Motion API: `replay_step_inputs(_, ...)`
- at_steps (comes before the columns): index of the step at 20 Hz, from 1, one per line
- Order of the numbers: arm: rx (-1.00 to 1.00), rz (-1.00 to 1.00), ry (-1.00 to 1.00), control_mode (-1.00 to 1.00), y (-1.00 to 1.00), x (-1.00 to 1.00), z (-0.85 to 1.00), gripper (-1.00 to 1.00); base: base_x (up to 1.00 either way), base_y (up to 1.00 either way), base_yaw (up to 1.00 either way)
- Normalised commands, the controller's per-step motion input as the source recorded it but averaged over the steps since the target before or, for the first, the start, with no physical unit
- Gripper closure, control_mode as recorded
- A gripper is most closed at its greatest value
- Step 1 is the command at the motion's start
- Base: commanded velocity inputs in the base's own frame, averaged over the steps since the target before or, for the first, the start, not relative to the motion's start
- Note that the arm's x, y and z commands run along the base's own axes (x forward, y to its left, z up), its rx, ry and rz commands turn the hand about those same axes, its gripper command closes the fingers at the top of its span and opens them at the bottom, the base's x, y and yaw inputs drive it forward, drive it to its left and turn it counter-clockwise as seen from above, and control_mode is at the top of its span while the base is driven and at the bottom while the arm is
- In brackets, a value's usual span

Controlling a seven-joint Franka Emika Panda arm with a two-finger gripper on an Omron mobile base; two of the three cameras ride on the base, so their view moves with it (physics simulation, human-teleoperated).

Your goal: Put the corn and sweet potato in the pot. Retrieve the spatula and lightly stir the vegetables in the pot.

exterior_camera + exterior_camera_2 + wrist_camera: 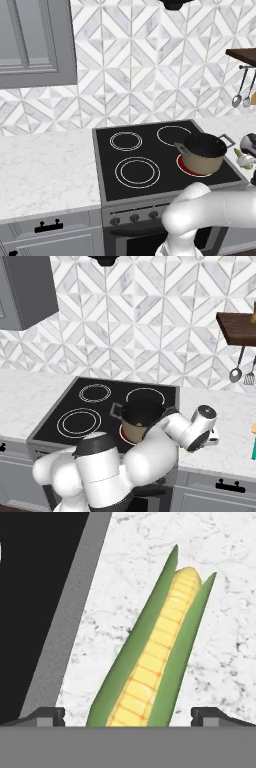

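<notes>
The corn point(155, 657) lies on the white marble counter just right of the stove, its yellow kernels showing between green husk leaves. My gripper point(128, 716) is open right over it, with one fingertip point(47, 716) on each side of the cob's thick end and a gap to each. From the left base view the hand point(248, 146) hangs at the right edge above the corn point(243, 161). The tan pot point(202, 152) with a dark inside stands on the stove's front right burner, which glows red. A teal and tan utensil end, perhaps the spatula point(253, 446), shows at the counter's right edge.
The black cooktop point(150, 160) has three free burners; its grey rim point(70, 627) runs close beside the corn. Grey ladles point(235, 375) hang under a dark wooden shelf point(237, 328) at the right. My own arm point(145, 456) crosses in front of the pot point(142, 413).
</notes>
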Motion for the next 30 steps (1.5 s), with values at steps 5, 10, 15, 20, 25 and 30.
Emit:
replay_step_inputs(5,0.00,0.03,0.00,-1.00,-0.01,0.01,-0.28,1.00,0.00,0.00,0.00)
replay_step_inputs(10,0.00,0.00,-0.02,-1.00,0.15,0.00,-0.18,1.00,0.00,0.00,0.00)
replay_step_inputs(15,0.00,0.00,-0.14,-1.00,0.11,-0.22,-0.01,1.00,0.00,0.00,0.00)
replay_step_inputs(20,0.00,0.00,-0.25,-1.00,0.00,-0.90,0.31,1.00,0.00,0.00,0.00)
replay_step_inputs(25,0.00,0.00,-0.21,-1.00,0.30,-0.88,0.92,1.00,0.00,0.00,0.00)
replay_step_inputs(30,-0.01,0.07,-0.04,-1.00,0.52,-0.39,1.00,1.00,0.00,0.00,0.00)
